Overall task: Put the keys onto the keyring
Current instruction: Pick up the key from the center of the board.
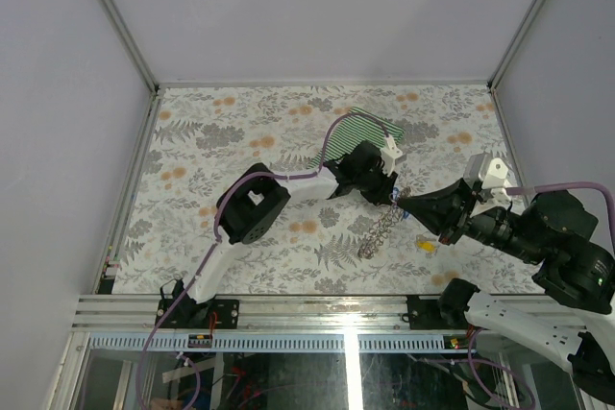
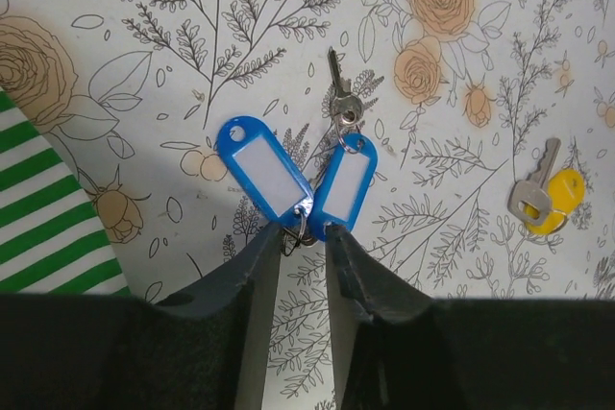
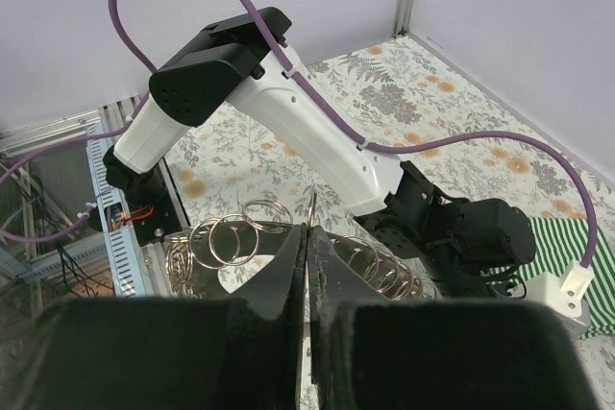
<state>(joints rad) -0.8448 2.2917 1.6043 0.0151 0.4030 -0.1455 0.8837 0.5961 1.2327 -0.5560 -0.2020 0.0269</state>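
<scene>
left gripper: its two fingers sit close together and are closing around the little ring that joins the blue keys.
blue keys: two blue tags with white middles. They spread out from the fingertips like a V, on the table.
small metal key: it is on the ring at the far end of the right blue tag.
right gripper: its fingers are pressed together on a thin wire of the keyring.
keyring: a silver coil made of many round loops. It spreads out to both sides of the right fingers. Seen from above, it runs like a chain from the spot where the two grippers meet down toward the near edge of the table.
yellow key: it lies on the table with a silver key on top of it, well apart from the blue keys.
striped cloth: green and white, lying flat behind the left gripper.
table: it has a flower pattern all over.
</scene>
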